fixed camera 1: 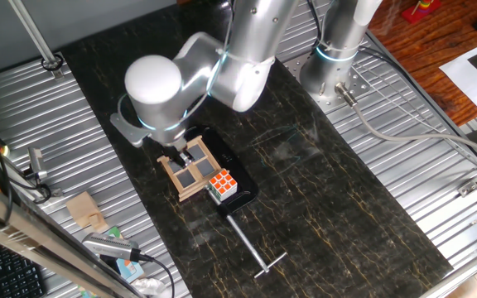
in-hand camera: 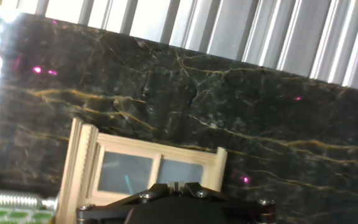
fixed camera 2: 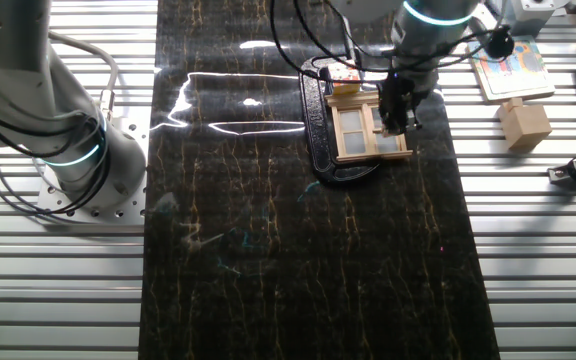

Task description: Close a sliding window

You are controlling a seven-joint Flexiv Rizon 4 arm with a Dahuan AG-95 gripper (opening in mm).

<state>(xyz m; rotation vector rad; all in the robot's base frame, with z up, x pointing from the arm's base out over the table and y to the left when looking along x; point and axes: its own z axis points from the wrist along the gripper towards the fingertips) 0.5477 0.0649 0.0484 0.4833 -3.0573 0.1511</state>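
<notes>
The sliding window (fixed camera 1: 190, 171) is a small tan wood frame with cross bars and dark panes, lying on a black base (fixed camera 1: 240, 192) on the dark marble mat. It also shows in the other fixed view (fixed camera 2: 366, 130) and in the hand view (in-hand camera: 149, 167). My gripper (fixed camera 1: 177, 154) is down at the window's far edge, over its frame (fixed camera 2: 398, 112). In the hand view the gripper (in-hand camera: 174, 185) has its fingertips drawn together with only a thin slit between them, low against the window. I see nothing held between them.
A multicoloured Rubik's cube (fixed camera 1: 221, 185) stands on the base next to the window. A metal clamp handle (fixed camera 1: 253, 247) sticks out from the base towards the front. A second arm's base (fixed camera 2: 73, 150) stands beside the mat. A wooden block (fixed camera 2: 525, 124) lies on the ribbed table.
</notes>
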